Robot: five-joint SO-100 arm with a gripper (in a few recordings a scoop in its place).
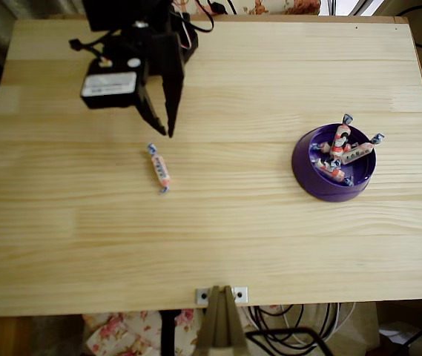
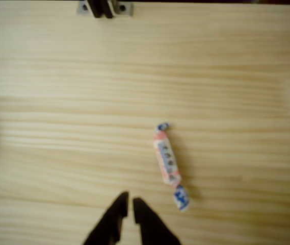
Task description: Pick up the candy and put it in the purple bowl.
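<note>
You are working in what looks like a home hobby corner rather than a lab. The desk [image 1: 270, 245] is a plain pale pine board with visible grain. Floral-patterned fabric [image 1: 122, 334] shows below its near edge in the overhead view, and loose black cables [image 1: 292, 330] trail beside it. A small metal bracket [image 1: 222, 295] is screwed to the near edge.

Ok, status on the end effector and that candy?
End effector nearly shut, empty. Small white-and-orange wrapped candy on wooden table, untouched. Round purple plastic bowl already holds candies. Path clear.
</note>
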